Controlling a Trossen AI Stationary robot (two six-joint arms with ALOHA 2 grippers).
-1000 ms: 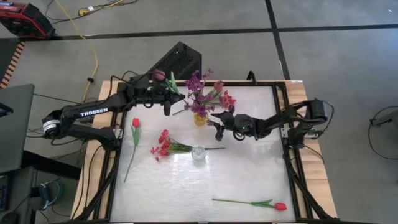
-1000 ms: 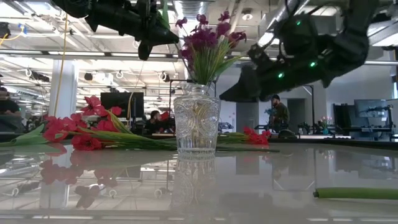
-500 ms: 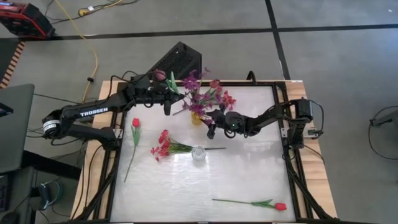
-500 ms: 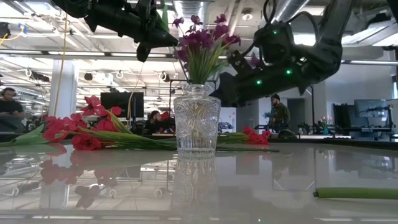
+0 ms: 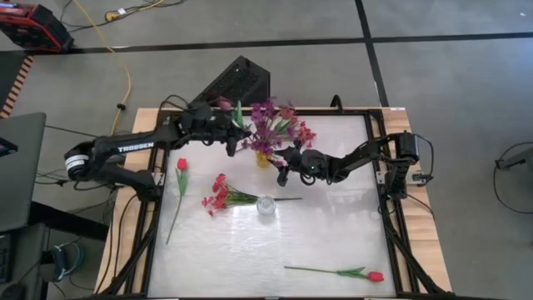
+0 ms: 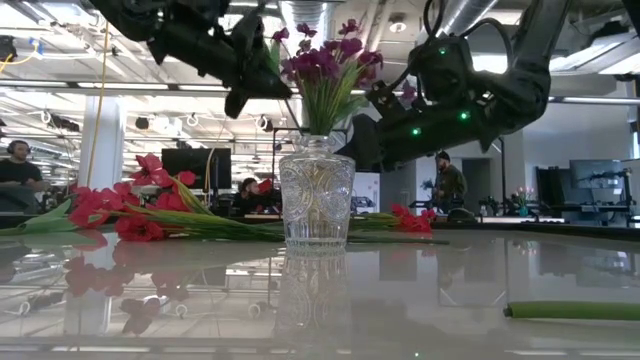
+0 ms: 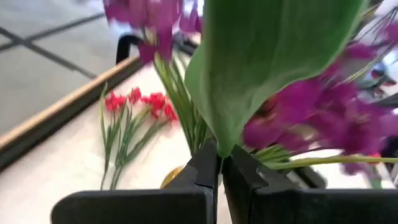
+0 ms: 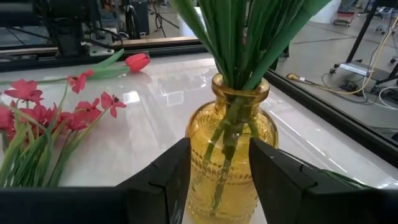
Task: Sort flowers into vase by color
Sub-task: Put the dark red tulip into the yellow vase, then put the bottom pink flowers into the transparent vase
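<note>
My left gripper (image 5: 231,136) is shut on a dark maroon tulip (image 5: 225,104), held in the air just left of the purple sprays (image 5: 271,123). Those sprays stand with their stems in the yellow vase (image 5: 266,158). My right gripper (image 8: 219,180) is open, level with the yellow vase (image 8: 231,149) on its right side, and its fingers stop short of the glass. A clear vase (image 5: 266,205) stands nearer, with a red-pink spray (image 5: 220,193) lying beside it. Red tulips lie flat at the left (image 5: 181,165) and at the near right (image 5: 375,276). My left gripper pinches the tulip between its two fingers at the base of the broad green leaf (image 7: 219,148), where leaf and stem meet. The flower is lifted clear of the table, and its blossom (image 5: 225,104) points toward the far edge. The stem below the fingers is hidden.
A second red-pink spray (image 5: 304,133) lies on the table beyond the yellow vase, near the far edge. A black box (image 5: 240,81) sits past the table's far edge, just left of its middle. The table has a raised dark frame (image 5: 376,150). People stand in the room behind.
My right gripper has moved toward the table's left, up to the yellow vase, and then stopped. My left gripper has carried the tulip a little to the right and down, toward the purple sprays, still shut on it.
</note>
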